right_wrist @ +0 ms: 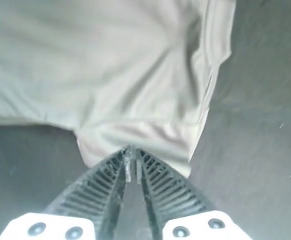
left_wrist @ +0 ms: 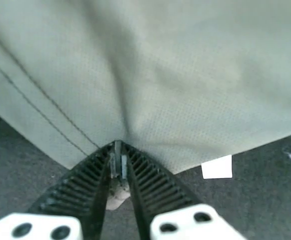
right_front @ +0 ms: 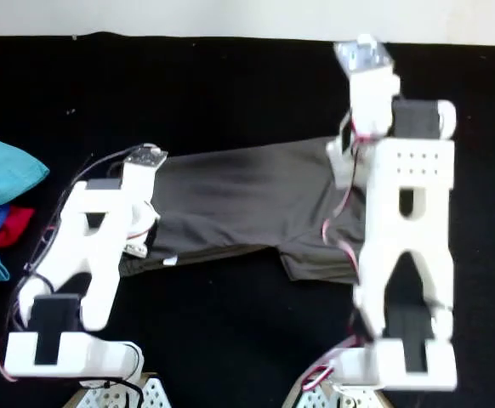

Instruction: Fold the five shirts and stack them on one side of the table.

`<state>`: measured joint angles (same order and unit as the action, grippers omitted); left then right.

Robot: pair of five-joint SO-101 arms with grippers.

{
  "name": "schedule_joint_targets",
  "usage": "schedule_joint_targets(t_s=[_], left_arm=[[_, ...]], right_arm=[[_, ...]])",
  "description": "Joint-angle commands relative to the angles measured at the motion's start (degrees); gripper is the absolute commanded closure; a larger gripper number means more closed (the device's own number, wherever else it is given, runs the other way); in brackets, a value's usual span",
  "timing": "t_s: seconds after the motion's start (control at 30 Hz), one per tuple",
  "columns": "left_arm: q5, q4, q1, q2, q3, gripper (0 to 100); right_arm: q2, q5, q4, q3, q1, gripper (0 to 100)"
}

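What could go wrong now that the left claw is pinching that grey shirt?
The left gripper seems to hold just a small pinch of cloth at one end; the right gripper is empty, above the other. A hard pull might slip the grey shirt free. It also lies slanted and creased between the arms, so a fold could come out crooked.

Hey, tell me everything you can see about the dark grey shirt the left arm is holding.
The dark grey shirt looks like fine knit fabric with a double-stitched hem and a small white tag at one edge. It is spread sideways over the black table, wrinkled, a sleeve jutting toward the arms' bases. The left gripper is shut on its fabric at one end; the right gripper is shut but empty, above the other.
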<state>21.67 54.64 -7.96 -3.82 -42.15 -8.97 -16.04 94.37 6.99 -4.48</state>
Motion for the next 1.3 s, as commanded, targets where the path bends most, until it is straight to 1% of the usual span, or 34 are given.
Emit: schedule_joint_targets(t_s=[0.0, 0.1, 0.2, 0.33, 0.4, 0.57, 0.67, 0.73, 0.97, 1.1, 1.27], left_arm=[[-0.44, -2.20, 0.31, -2.59, -2.42, 99], [-0.35, -2.90, 0.31, -2.24, -2.68, 99], [-0.35, -3.25, 0.31, -0.22, -2.59, 99], [-0.35, -4.40, 0.40, 2.33, -2.51, 99], [-0.44, -4.40, 0.40, 2.77, -2.33, 99], [-0.44, -4.40, 0.40, 2.86, -2.33, 99], [-0.44, -4.40, 0.40, 2.95, -2.33, 99], [-0.44, -4.40, 0.40, 3.03, -2.24, 99], [-0.44, -4.40, 0.40, 3.12, -2.24, 99], [-0.44, -4.40, 0.40, 3.12, -2.24, 99], [-0.44, -4.40, 0.40, 3.12, -2.24, 99]], right_arm=[[-12.18, 0.26, -8.84, -22.20, -0.66, 99.2], [-17.89, -0.26, -18.68, -37.41, -0.66, 99.0], [-19.56, -5.89, -25.19, -48.75, -0.75, 97.8], [-20.00, -10.02, -25.98, -56.04, -0.75, 86.1], [-20.09, -12.92, -25.89, -57.45, -0.75, 83.7], [-19.56, -20.13, -26.33, -58.51, -0.75, 82.7], [-19.47, -24.09, -26.51, -58.15, -1.01, 77.2], [-19.47, -24.26, -26.51, -58.42, -1.71, 75.5], [-19.38, -24.00, -27.38, -58.86, -4.88, 75.6], [-19.38, -24.00, -31.69, -62.29, -5.05, 75.6], [-19.38, -24.18, -31.96, -63.52, -5.05, 75.6]])
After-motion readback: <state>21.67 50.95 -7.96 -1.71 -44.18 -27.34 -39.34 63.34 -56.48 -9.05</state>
